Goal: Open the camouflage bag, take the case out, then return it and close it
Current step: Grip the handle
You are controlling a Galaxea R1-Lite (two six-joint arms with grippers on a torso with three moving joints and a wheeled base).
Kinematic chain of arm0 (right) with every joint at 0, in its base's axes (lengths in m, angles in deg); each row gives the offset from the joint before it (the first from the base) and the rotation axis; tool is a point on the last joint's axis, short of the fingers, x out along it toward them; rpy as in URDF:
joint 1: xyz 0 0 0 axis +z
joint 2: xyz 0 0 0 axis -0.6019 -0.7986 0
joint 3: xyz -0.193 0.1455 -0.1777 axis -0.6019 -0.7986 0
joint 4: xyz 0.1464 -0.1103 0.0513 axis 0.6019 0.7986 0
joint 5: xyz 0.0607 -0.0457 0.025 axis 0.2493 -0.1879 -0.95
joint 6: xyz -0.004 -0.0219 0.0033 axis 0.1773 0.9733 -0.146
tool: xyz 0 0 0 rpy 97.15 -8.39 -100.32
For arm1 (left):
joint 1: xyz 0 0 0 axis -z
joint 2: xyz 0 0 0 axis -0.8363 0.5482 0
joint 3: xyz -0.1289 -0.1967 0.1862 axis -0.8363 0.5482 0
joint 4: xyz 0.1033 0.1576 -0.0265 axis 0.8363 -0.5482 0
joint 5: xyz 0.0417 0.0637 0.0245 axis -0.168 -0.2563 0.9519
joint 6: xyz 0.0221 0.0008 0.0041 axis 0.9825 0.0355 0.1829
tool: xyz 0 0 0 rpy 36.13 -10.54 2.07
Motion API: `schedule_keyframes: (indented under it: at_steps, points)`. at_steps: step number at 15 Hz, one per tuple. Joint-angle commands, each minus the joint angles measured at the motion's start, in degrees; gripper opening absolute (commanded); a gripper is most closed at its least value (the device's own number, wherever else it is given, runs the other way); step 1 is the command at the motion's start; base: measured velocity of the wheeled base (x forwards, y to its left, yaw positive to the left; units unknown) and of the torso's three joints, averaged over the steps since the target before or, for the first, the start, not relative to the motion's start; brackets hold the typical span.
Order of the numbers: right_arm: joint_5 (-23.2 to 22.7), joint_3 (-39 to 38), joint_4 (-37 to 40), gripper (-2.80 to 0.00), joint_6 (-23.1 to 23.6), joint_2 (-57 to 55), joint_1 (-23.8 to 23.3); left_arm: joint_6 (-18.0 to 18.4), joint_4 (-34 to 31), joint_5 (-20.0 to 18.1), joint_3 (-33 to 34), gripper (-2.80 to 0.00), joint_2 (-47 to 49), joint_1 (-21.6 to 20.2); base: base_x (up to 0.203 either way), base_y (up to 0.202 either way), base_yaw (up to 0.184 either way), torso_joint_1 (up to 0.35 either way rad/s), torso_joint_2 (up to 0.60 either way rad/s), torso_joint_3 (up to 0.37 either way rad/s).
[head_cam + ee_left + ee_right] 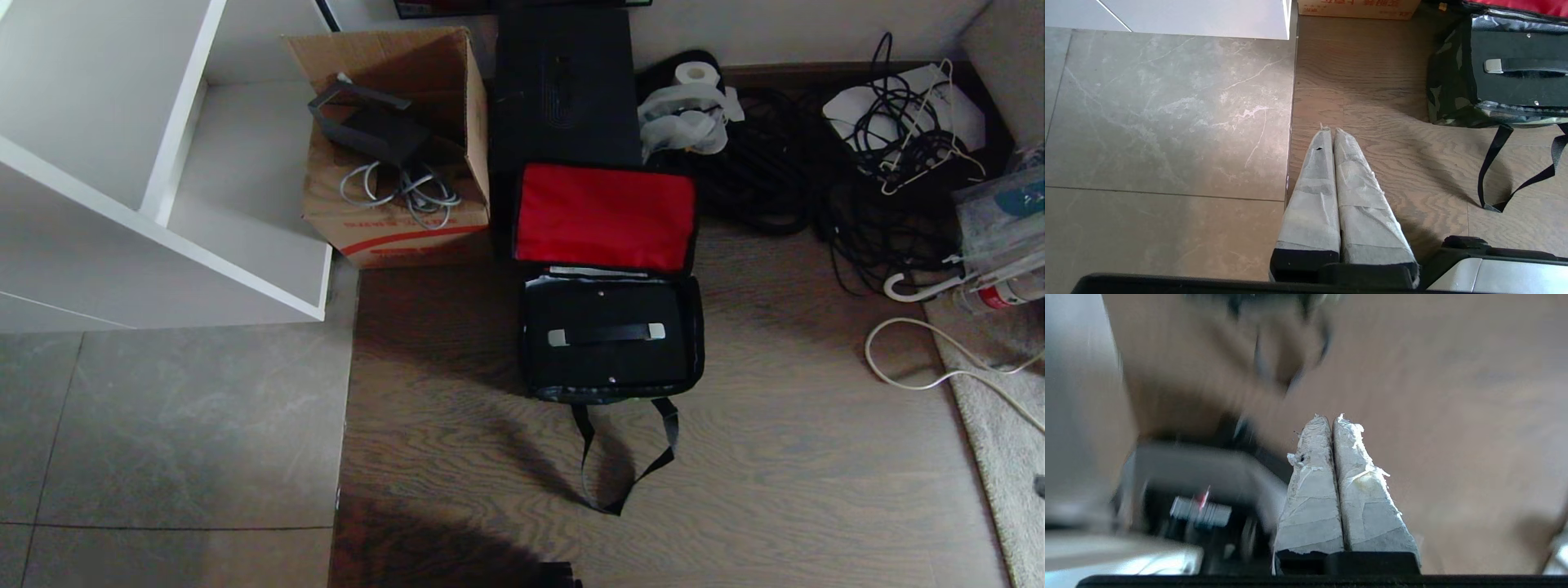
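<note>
A: From the head view, the camouflage bag (pixel 612 343) sits on the wood floor with its red-lined lid (pixel 606 216) flung back against the tall black box (pixel 563 82). The case (pixel 606 335) lies inside, strap handle up. Neither arm shows there.

B: So the opening looks done, and the case is not yet lifted out?

A: That is one reading; it could equally be back in already. Either way the lid is not yet closed.

B: And the left wrist view?

A: The left gripper (pixel 1329 130) hangs over the seam between tile and wood, its taped fingers pressed together on nothing. The bag lies well off to its side, the case visible within, the bag's black straps (pixel 1515 163) trailing on the floor.

B: The right wrist view?

A: Blurred. The right gripper (pixel 1327 418) has its wrapped fingers touching, empty, above bare floor. Only the bag's bottom edge and strap can be made out there.
</note>
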Motion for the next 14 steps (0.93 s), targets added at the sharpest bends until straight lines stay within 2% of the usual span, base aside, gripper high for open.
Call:
schedule_keyframes:
  at_steps: [1,6,7,11,12,14]
  points:
    - [0.26,3.60,-0.15,-2.80,0.05,-21.60,3.77,-0.03,0.02,0.04,0.53,-2.80,0.00,0.00,0.000,0.000,0.000,0.000,0.00,0.000]
    - [8.79,12.55,-11.25,-2.80,0.17,-46.53,18.58,-0.03,0.02,0.04,0.53,-2.80,0.00,0.00,0.000,0.000,0.000,0.000,0.00,0.000]
    - [10.17,13.58,-15.71,-2.80,0.07,-50.42,20.95,-0.03,0.02,0.04,0.53,-2.80,0.00,0.00,0.000,0.000,0.000,0.000,0.00,0.000]
    - [14.29,19.21,-34.86,-2.80,2.68,-71.04,25.54,-0.03,0.02,0.04,0.53,-2.80,0.00,0.00,0.000,0.000,0.000,0.000,0.00,0.000]
    - [14.95,20.45,-38.67,0.00,3.66,-73.62,26.30,-0.03,0.02,0.04,0.53,-2.80,0.00,0.00,0.000,0.000,0.000,0.000,0.00,0.000]
    - [15.70,26.02,-40.54,0.00,9.76,-79.32,27.41,-0.03,0.10,0.04,0.53,-2.80,0.00,0.00,0.000,0.000,0.000,0.000,0.00,0.000]
